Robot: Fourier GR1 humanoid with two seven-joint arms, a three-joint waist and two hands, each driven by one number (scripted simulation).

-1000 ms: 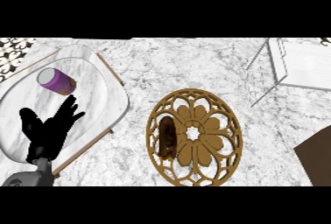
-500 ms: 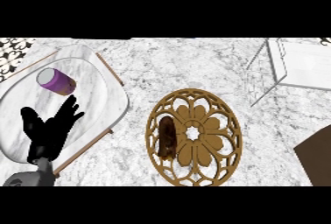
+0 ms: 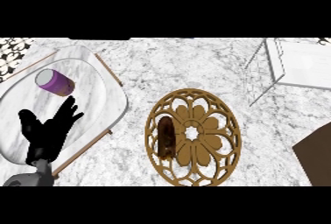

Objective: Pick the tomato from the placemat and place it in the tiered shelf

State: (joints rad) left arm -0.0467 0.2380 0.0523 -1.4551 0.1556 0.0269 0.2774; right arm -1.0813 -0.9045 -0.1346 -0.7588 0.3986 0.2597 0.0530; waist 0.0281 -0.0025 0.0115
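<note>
The left hand [image 3: 47,134] has its fingers spread apart. A purple cup [image 3: 55,82] lies just past them. A long brown thing [image 3: 166,137] lies on the placemat [image 3: 208,141] to the hand's right.

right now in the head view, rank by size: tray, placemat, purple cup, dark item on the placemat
1. tray
2. placemat
3. purple cup and dark item: about alike, unranked

- The tiered shelf [image 3: 301,61], up and right of the placemat [image 3: 208,148], is cut off by the right edge.
- A dark brown slab [image 3: 317,155], right of the placemat, is cut off there too, kind unclear.
- The left hand [image 3: 47,133], left of the placemat, hides part of the marble plate [image 3: 97,92].
</note>
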